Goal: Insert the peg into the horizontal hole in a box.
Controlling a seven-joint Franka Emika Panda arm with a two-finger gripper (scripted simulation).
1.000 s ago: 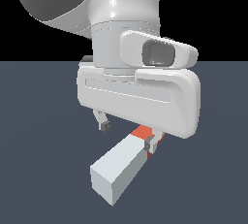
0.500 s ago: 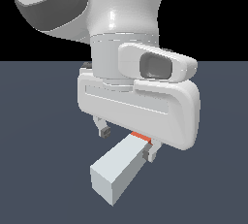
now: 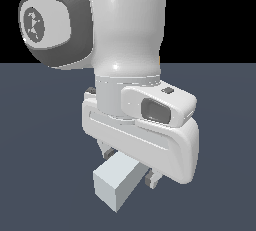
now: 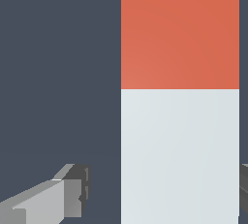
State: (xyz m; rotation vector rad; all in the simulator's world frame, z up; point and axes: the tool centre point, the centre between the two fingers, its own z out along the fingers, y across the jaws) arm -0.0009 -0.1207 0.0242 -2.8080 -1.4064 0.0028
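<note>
Exterior view's lower centre shows the gripper (image 3: 131, 167) low over the peg (image 3: 116, 181), its fingers (image 3: 151, 179) spread to either side and not yet touching. The peg lies flat on the floor (image 3: 45, 175). It looks stiff and smooth, likely light; gripping the pale part near the red end (image 4: 179, 31) seems wise. No box in sight.

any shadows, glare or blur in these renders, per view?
Exterior view: sharp, soft highlight on the arm, shaded faces on the peg, no cast shadow visible on the floor. Wrist view: flat, even light on the peg, no glare; edges are pixelated, not blurred.
</note>
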